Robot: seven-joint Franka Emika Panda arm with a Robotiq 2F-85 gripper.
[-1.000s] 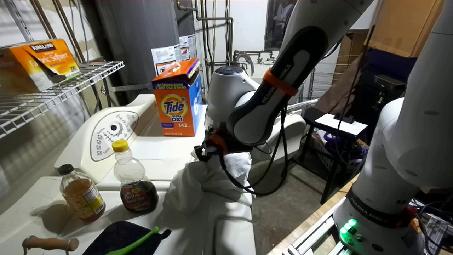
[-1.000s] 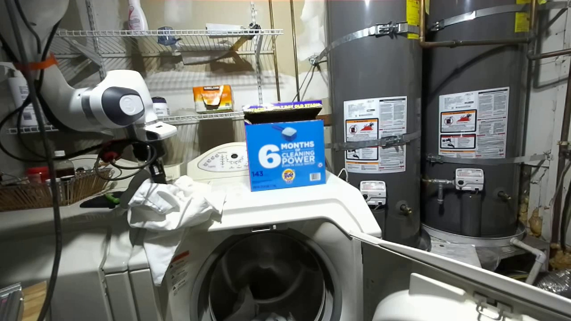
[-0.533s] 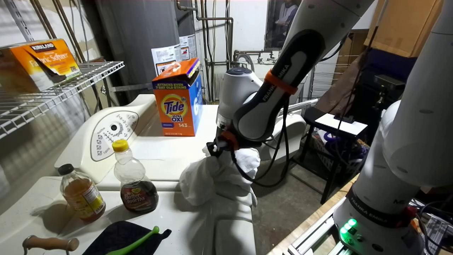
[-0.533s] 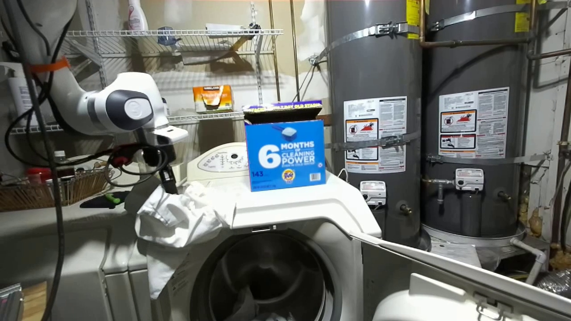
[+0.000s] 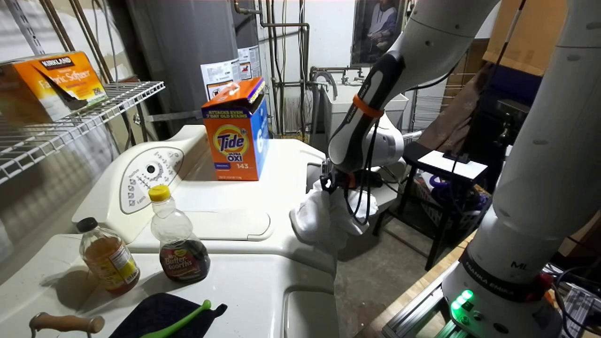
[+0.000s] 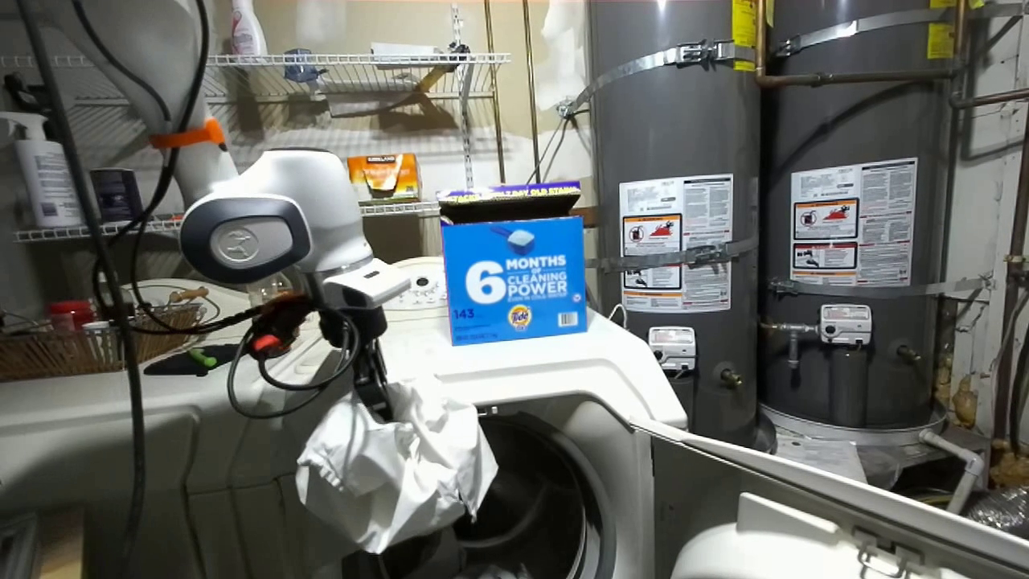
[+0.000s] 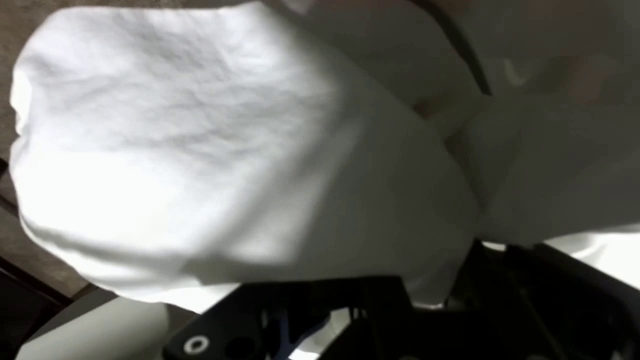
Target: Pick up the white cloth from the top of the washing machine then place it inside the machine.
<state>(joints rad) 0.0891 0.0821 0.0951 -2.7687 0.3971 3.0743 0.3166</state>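
Tool [image 6: 378, 404] closed on the cloth [image 6: 398, 474], gripping its gathered upper folds; cloth hanging at the front edge of the washer [image 6: 530, 366], contact with which cannot be told; in an exterior view, cloth partly screening the drum [image 6: 547, 498]; door [image 6: 756, 551] standing open; box [image 6: 514, 277] upright on the washer's top.

Showed plain white in the cloth [image 6: 398, 474], shaded grey along its folds; white to cream in the washing machine [image 5: 211, 197]; black in the gripper [image 6: 381, 408]. Displayed orange and blue faces on the detergent box [image 5: 235, 159], ringed yellow and orange at its logo [image 5: 231, 142]. Read yellow on the syrup cap [image 5: 159, 193], green on the slim tool [image 5: 185, 319], dark grey on both tanks [image 6: 675, 129].
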